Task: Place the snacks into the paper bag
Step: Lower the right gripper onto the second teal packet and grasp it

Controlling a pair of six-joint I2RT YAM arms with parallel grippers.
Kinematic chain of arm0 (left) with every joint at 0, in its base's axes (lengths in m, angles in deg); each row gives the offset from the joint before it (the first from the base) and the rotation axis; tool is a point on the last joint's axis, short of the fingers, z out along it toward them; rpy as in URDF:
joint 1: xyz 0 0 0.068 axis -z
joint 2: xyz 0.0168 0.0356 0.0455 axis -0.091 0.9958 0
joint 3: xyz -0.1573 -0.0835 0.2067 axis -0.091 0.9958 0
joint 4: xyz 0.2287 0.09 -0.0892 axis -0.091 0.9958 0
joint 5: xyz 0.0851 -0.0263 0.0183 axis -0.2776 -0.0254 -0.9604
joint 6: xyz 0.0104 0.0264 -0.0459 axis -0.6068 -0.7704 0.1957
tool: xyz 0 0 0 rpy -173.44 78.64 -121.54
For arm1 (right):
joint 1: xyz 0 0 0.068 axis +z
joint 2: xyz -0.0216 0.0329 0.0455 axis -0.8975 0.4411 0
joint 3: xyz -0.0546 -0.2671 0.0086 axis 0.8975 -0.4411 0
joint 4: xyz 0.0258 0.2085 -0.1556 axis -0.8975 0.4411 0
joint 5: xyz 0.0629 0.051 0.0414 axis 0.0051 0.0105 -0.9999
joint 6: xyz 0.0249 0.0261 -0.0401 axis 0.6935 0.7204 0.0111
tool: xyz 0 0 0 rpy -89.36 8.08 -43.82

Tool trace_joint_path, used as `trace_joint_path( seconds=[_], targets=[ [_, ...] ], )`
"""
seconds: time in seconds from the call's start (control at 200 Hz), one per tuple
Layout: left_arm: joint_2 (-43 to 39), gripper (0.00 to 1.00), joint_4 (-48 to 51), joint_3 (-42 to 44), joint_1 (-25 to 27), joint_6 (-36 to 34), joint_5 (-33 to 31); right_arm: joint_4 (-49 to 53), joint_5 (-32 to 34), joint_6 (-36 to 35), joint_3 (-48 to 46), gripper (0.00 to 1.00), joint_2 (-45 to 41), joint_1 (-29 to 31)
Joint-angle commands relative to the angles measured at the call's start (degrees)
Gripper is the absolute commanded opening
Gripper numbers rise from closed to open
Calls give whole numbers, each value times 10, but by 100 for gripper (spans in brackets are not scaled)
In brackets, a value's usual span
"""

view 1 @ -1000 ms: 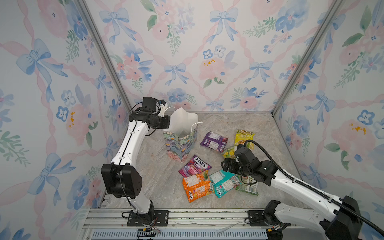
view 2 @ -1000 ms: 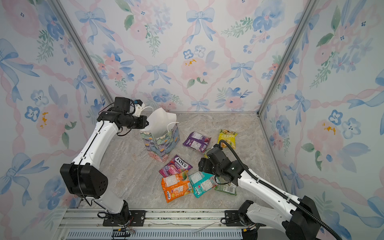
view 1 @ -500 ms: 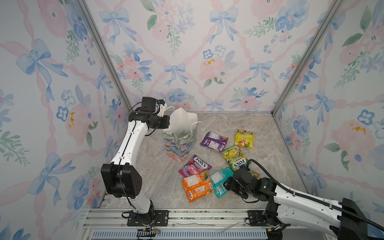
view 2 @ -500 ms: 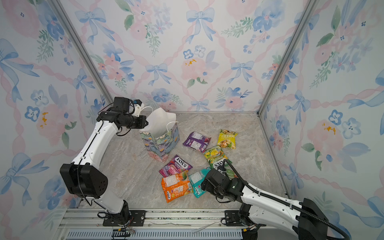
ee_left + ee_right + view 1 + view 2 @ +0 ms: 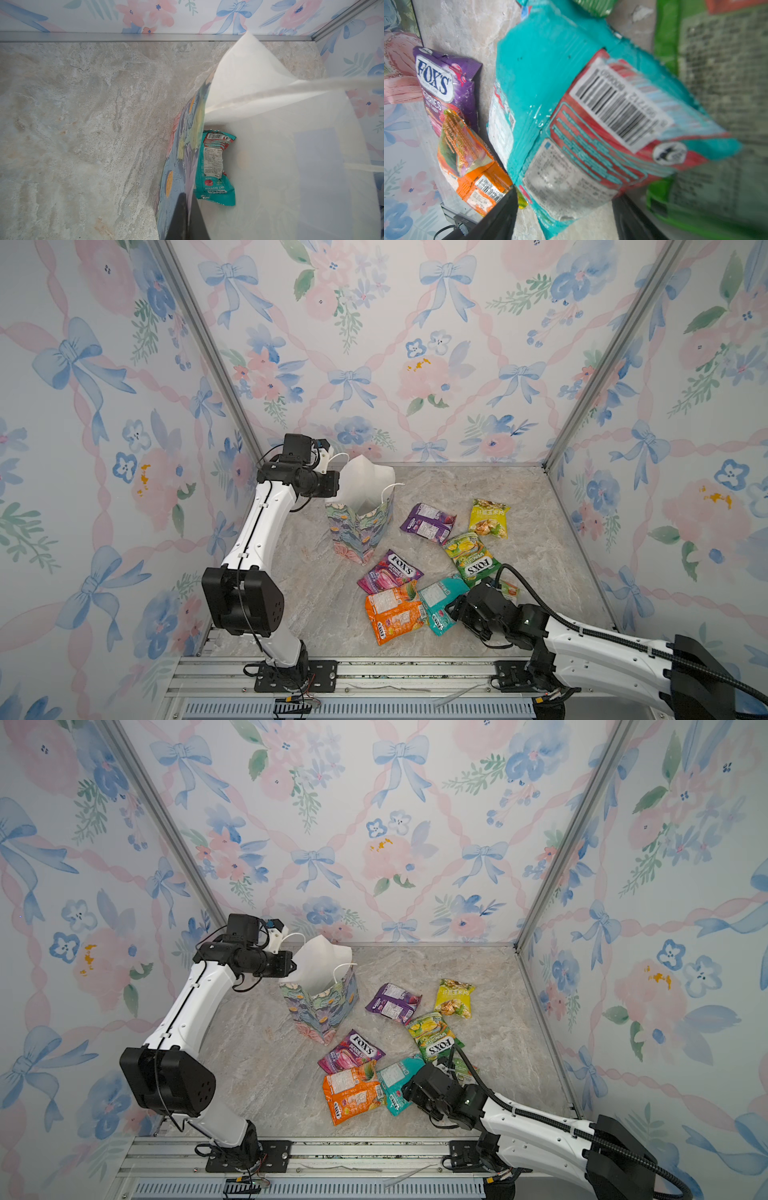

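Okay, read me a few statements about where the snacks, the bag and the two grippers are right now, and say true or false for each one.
1. The paper bag stands upright. True.
2. The bag is empty. False: a teal packet lies inside it, as the left wrist view shows.
3. The left gripper has its fingers shut on the bag's wall. True.
4. The right gripper holds the orange packet. False: its fingers stand open on either side of a second teal packet on the table; the orange one lies beside that.
5. The purple FOX'S packet lies logo-up. True.
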Motion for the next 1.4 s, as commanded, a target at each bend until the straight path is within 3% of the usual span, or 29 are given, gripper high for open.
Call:
trace_joint_path(
  seconds=[0.0, 0.32, 0.49, 0.875, 1.395],
  targets=[
    [-3, 0, 8, -2, -3, -6, 7, -33, 9, 23, -20, 72, 10, -8],
    [-2, 0, 8, -2, -3, -5, 10, -81, 9, 26, -18, 63, 64, -18],
    [-3, 0, 8, -1, -4, -5, 11, -92, 16, 21, -16, 39, 75, -23],
    [-4, 0, 8, 0, -3, -6, 11, -4, 42, -56, 48, 0, 53, -29],
    [-2, 0, 8, 0, -3, -6, 12, 206, 115, -251, 274, 0, 38, -29]
  ],
)
